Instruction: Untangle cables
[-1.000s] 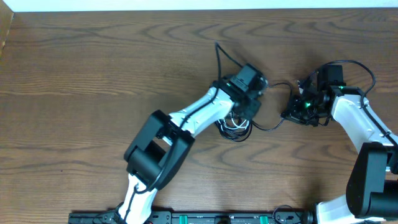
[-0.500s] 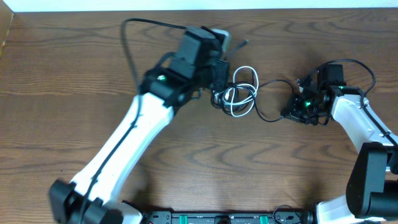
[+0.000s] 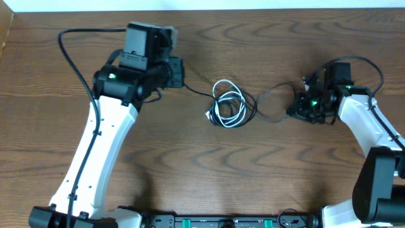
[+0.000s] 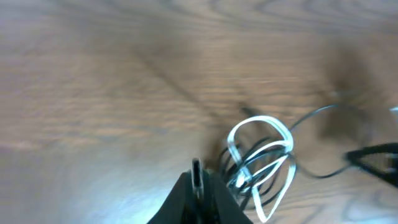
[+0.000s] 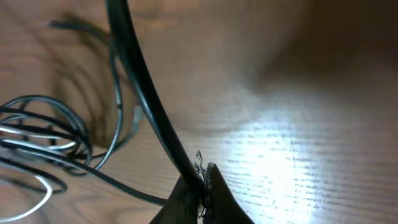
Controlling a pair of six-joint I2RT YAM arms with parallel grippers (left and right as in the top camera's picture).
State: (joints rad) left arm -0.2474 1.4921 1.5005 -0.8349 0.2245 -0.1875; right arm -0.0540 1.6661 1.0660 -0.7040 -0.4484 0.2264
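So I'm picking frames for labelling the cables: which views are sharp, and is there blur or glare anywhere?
Overhead: sharp, evenly lit, white cable clear. Left wrist: motion-smeared throughout, wood grain streaked. Right wrist: black cable near the lens is out of focus, and a bright glare patch washes out the table.

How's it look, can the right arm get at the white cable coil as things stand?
Probably not yet: the right gripper has its jaws shut on a black cable and would have to let go first. Otherwise only loose cable lies between it and the white cable coil.
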